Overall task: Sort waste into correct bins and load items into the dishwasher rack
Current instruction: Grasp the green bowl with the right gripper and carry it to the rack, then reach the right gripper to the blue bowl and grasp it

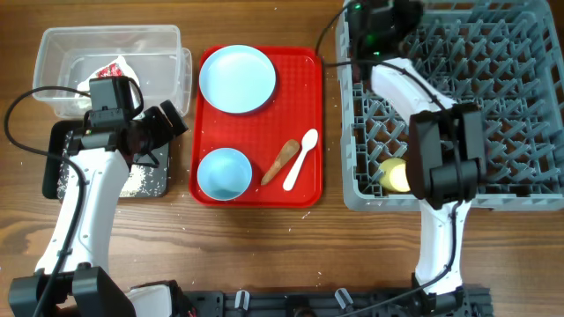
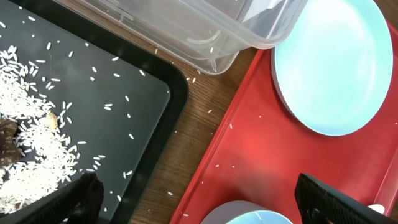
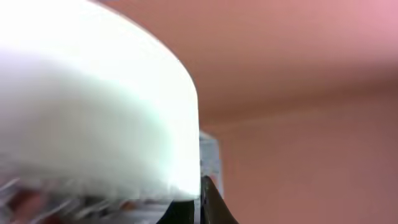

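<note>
Overhead shows left gripper (image 1: 169, 121), jaws spread wide and empty, over the black tray (image 1: 53, 180), holding still; right gripper (image 1: 382, 31), above the dishwasher rack (image 1: 520, 201), jaws unreadable.

The right arm (image 1: 445, 158) hides most of the yellow cup (image 1: 394, 175).

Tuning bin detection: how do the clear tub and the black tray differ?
The clear tub is see-through; the black tray is opaque. The clear tub has tall walls; the black tray has only a low rim. The clear tub holds the snack wrapper; the black tray holds rice grains. Both are rectangular and sit left of the red tray.
</note>
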